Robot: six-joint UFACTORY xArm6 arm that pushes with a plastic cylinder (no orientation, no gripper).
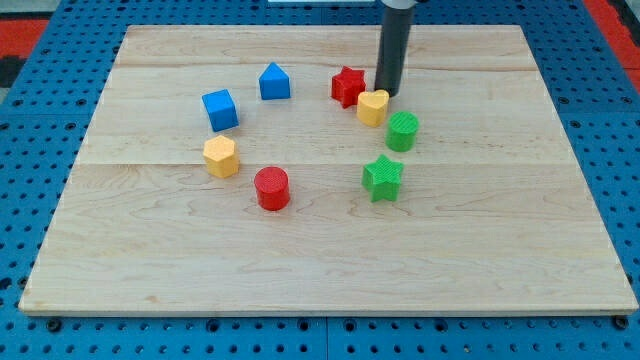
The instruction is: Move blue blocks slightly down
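Two blue blocks lie on the wooden board at the upper left of the ring of blocks: a blue cube [220,109] and a blue house-shaped block [274,82] to its upper right. My tip [387,93] stands at the view's upper middle, right of the red star [348,86] and just above the yellow heart-like block [373,107], which it touches or nearly touches. The tip is well to the right of both blue blocks.
A yellow hexagon [221,157] lies below the blue cube. A red cylinder [271,188] is at the ring's bottom. A green cylinder [403,131] and a green star [382,177] lie on the right. The board [130,260] rests on a blue pegboard.
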